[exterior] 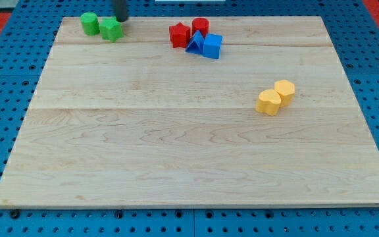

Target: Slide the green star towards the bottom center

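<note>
The green star (112, 29) lies near the view's top left of the wooden board (189, 151). A green cylinder (89, 24) sits touching its left side. My tip (120, 19) is at the view's top edge, just above and right of the green star, very close to it or touching it. The rod runs up out of the view.
A red star (179, 35), a red cylinder (201, 27), a blue triangle (195, 42) and a blue cube (212, 46) are clustered at the top centre. Two yellow blocks (268, 103) (284, 91) sit at the right middle. Blue pegboard surrounds the board.
</note>
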You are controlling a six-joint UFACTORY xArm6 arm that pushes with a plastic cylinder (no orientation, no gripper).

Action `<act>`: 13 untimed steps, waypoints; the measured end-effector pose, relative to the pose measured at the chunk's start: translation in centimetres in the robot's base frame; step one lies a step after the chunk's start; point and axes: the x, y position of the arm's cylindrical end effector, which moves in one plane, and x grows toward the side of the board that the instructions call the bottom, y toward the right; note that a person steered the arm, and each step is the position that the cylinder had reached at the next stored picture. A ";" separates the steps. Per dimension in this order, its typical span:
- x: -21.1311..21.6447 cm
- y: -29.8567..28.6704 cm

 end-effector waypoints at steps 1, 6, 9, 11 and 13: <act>6.1 -1.2; 23.1 7.3; 27.3 1.0; 33.8 6.9; 35.1 15.4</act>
